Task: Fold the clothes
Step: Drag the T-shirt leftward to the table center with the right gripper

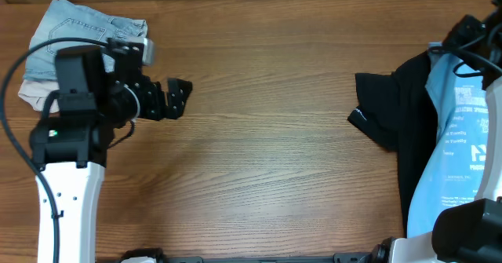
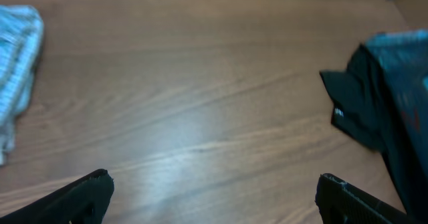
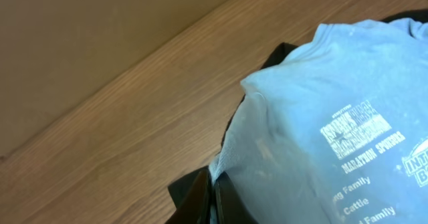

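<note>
A sky-blue T-shirt [image 1: 456, 141] with white lettering lies at the table's right edge, on top of a larger black T-shirt [image 1: 396, 114]. My right gripper [image 3: 214, 187] is shut on the edge of the blue T-shirt [image 3: 328, 117], near a sleeve seam; in the overhead view that arm sits at the upper right [image 1: 478, 39]. My left gripper [image 1: 176, 98] is open and empty above bare wood at the left; its two fingertips [image 2: 210, 190] show wide apart, with the black T-shirt [image 2: 364, 110] far ahead of it.
A folded pale denim garment [image 1: 82, 31] lies at the back left corner, behind the left arm, and shows in the left wrist view [image 2: 17, 63]. The wooden table [image 1: 267, 137] has a brown wall along its far edge [image 3: 80, 43].
</note>
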`<state>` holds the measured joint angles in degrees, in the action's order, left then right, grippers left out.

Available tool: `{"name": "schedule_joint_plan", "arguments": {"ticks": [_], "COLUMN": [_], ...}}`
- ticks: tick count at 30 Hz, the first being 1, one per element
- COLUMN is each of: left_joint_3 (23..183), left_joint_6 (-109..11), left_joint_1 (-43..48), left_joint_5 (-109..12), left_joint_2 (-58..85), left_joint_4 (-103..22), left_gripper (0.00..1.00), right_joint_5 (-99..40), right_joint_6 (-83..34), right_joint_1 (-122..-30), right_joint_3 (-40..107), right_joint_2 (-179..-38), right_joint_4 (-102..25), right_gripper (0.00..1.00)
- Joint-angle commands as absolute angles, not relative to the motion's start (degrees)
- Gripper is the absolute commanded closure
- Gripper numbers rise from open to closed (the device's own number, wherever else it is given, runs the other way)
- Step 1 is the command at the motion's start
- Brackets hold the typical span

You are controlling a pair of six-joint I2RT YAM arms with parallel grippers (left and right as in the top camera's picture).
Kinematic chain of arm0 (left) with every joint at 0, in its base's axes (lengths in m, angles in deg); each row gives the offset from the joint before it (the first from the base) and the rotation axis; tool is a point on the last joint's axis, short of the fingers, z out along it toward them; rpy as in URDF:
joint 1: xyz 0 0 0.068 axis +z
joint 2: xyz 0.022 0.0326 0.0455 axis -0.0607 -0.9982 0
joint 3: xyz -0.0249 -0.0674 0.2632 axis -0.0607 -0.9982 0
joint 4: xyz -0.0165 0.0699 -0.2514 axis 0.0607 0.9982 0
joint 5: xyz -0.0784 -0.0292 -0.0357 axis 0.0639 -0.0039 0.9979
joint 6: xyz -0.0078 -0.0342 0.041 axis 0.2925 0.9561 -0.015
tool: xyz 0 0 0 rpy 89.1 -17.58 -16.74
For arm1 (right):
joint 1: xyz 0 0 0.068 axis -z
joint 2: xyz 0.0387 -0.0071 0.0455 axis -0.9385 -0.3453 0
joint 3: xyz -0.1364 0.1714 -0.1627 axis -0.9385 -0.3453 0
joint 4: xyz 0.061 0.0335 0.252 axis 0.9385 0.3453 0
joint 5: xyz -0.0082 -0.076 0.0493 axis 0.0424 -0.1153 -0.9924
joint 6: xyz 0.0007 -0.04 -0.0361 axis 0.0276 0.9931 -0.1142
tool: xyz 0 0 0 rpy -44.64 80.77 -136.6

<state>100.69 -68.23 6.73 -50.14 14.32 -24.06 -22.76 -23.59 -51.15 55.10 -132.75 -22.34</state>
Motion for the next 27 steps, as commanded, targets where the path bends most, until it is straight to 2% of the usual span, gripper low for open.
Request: {"name": "schedule_joint_plan", "arguments": {"ticks": [1, 9, 14, 17, 24, 25, 26, 27], "left_joint_3": [104.32, 105.76, 107.51, 109.72, 114.14, 114.59, 115.03, 115.51], "left_joint_6": [-66.72, -66.48, -66.13, -63.79, -63.48, -63.48, -63.48, -63.55], "left_joint_1": [8.02, 8.91, 11.60, 15.19, 22.73, 23.23, 23.75, 24.23], "left_joint_5": [-50.36, -51.95, -54.10, -54.10, -53.99, -53.99, -53.99, -54.01], "left_joint_2": [14.04, 14.06, 14.15, 14.15, 14.17, 14.15, 14.15, 14.15], "left_joint_4": [-23.99, -23.58, -23.05, -22.92, -22.92, -22.92, -22.94, -23.01], "left_gripper": [0.00, 0.00, 0.00, 0.00, 0.00, 0.00, 0.00, 0.00], "right_joint_5": [-28.12, -37.89, -49.95, -53.30, -52.60, -52.51, -51.99, -50.48], "right_joint_6": [-19.35, -17.62, -17.62, -15.33, -13.14, -13.14, -13.12, -13.12], "right_joint_1": [-50.58, -52.24, -58.71, -68.83, -105.40, -110.38, -114.23, -117.53], "right_joint_3": [55.83, 57.14, 65.49, 72.17, 75.85, 75.67, 75.67, 75.67], "right_joint_2": [-132.91, -132.56, -130.37, -128.95, -129.89, -131.05, -132.12, -133.26], "right_joint_4": [-22.26, -21.58, -17.19, -13.51, -13.01, -13.14, -13.03, -12.64], "right_gripper": [0.96, 0.96, 0.96, 0.96, 0.96, 0.91, 0.82, 0.67]}}
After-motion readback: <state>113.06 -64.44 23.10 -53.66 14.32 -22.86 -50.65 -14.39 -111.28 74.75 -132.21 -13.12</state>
